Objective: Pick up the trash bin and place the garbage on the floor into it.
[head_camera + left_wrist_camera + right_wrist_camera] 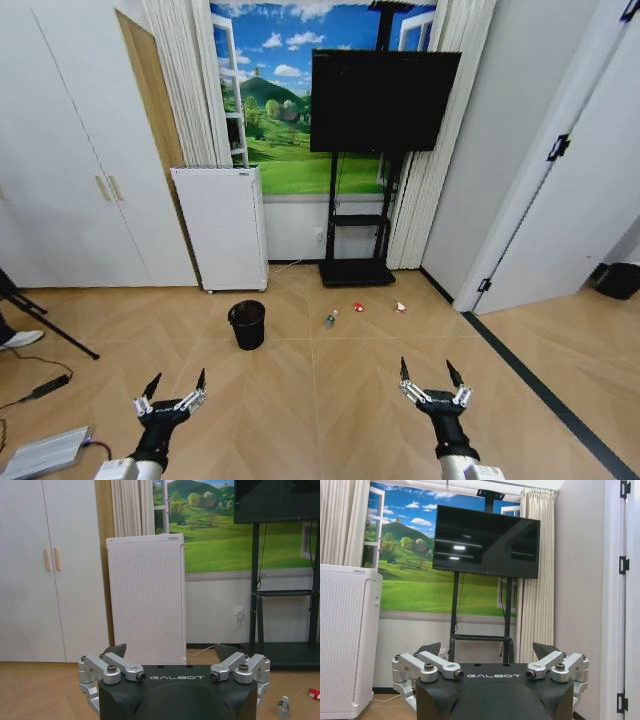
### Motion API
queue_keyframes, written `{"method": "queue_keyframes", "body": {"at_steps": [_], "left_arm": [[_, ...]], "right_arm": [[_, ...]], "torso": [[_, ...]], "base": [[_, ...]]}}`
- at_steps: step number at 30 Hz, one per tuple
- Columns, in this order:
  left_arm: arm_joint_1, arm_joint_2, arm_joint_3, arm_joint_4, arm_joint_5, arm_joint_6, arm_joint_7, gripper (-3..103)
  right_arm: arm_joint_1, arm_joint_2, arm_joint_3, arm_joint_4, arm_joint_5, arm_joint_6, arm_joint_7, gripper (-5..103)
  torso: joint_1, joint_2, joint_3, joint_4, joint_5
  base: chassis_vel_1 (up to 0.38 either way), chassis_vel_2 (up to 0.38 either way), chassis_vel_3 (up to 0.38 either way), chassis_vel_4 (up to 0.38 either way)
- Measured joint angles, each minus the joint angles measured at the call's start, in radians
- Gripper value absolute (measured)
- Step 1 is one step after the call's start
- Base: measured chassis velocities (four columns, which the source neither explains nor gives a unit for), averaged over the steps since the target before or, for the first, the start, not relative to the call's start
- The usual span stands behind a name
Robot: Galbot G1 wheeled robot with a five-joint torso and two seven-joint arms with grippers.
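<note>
1 trash bin (247, 324), black, upright on the wood floor (330, 400), just in front of the white perforated cabinet (222, 226). 3 bits of garbage in a row to its right, near the TV stand (356, 268): 1 small bottle w/ white cap (329, 319), 2 red-and-white scraps (358, 307) (400, 307), all apart. Left gripper (176, 387) & right gripper (430, 374) low in foreground, well short of bin, both spread wide, holding nothing.

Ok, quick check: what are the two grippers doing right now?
Left gripper: open, holding nothing, low over the floor short of the trash bin.
Right gripper: open, holding nothing, short of the garbage.
</note>
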Motion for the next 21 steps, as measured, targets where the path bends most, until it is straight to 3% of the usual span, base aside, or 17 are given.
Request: {"method": "queue_keyframes", "body": {"at_steps": [21], "left_arm": [[-0.002,-0.005,0.004,0.009,0.009,-0.002,0.0,99]], "right_arm": [[0.012,-0.006,-0.001,-0.003,0.021,-0.02,0.001,100]], "torso": [[0.0,0.0,0.0,0.0,0.0]], "base": [[0.0,0.0,0.0,0.0]]}}
